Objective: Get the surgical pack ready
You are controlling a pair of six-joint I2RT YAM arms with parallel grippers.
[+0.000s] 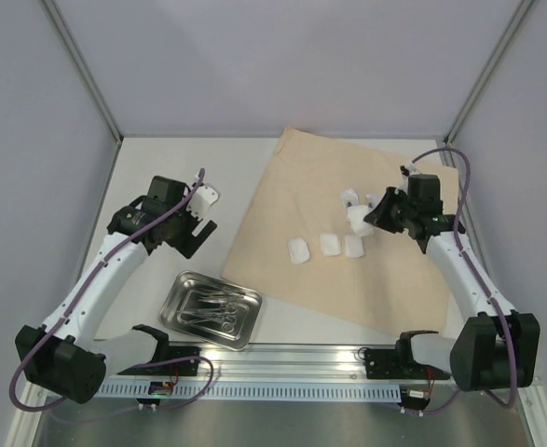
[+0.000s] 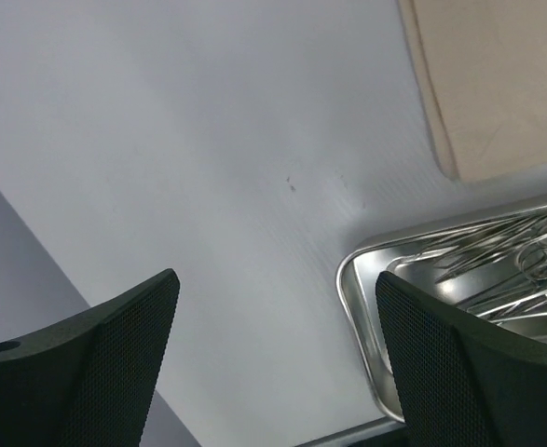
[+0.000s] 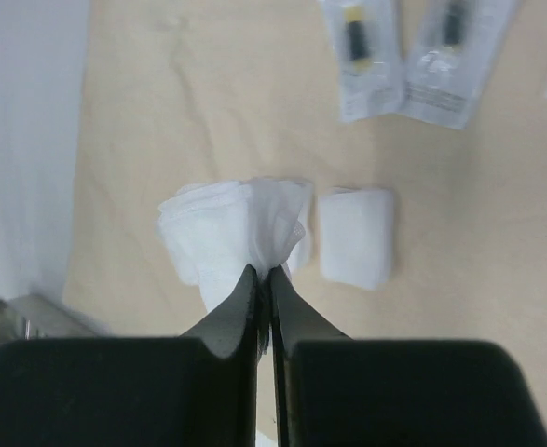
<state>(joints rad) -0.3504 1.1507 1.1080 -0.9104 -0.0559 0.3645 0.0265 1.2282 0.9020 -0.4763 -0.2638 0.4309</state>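
The tan wrap sheet [image 1: 348, 270] lies spread over the right half of the table. On it are white gauze pads [image 1: 330, 244] in a loose row. My right gripper [image 1: 374, 217] is shut on one crumpled gauze pad [image 3: 222, 228], which hangs above the sheet next to a flat pad [image 3: 355, 235]. Clear packets [image 3: 366, 65] lie further off on the sheet. The steel tray [image 1: 175, 296] sits at the near left, with steel clamps [image 1: 212, 310] inside. My left gripper [image 1: 191, 237] hovers open just beyond the tray, nothing between its fingers [image 2: 96, 372].
In the left wrist view the tray's rim [image 2: 357, 298] and the clamps [image 2: 520, 265] show by the right finger, with the sheet's edge [image 2: 497, 84] above. Grey walls enclose the table on three sides. An aluminium rail [image 1: 282, 382] runs along the near edge.
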